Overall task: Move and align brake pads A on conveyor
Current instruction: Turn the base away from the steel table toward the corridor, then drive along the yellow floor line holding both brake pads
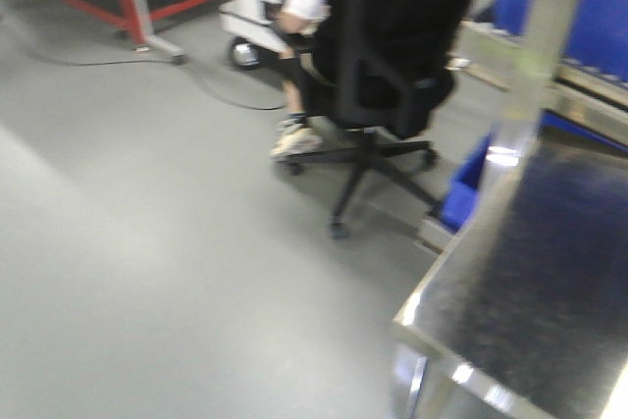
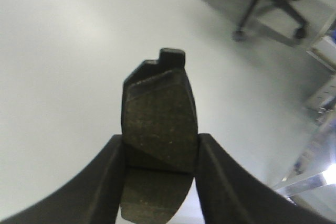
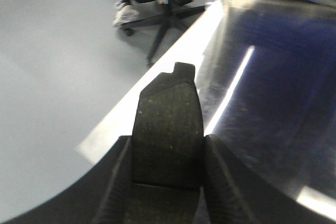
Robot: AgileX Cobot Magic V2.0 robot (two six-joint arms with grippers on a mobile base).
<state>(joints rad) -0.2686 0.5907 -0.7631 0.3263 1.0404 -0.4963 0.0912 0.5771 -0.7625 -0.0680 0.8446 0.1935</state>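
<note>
Left wrist view shows my left gripper [image 2: 160, 139] clamped on a brake pad [image 2: 160, 108] over bare floor [image 2: 63, 51], the right gripper [image 3: 167, 141] clamped on a second pad [image 3: 168, 114] with steel tabletop [image 3: 273, 93] at 3 o'clock; no conveyor in sight, so I judge placing and aligning are both yet to do.

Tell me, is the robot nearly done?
Not yet. No placed pads show. The left fingers grip one pad over the floor; the right fingers grip a second pad at the steel table's edge. No conveyor is in view, so placing and aligning remain.
</note>
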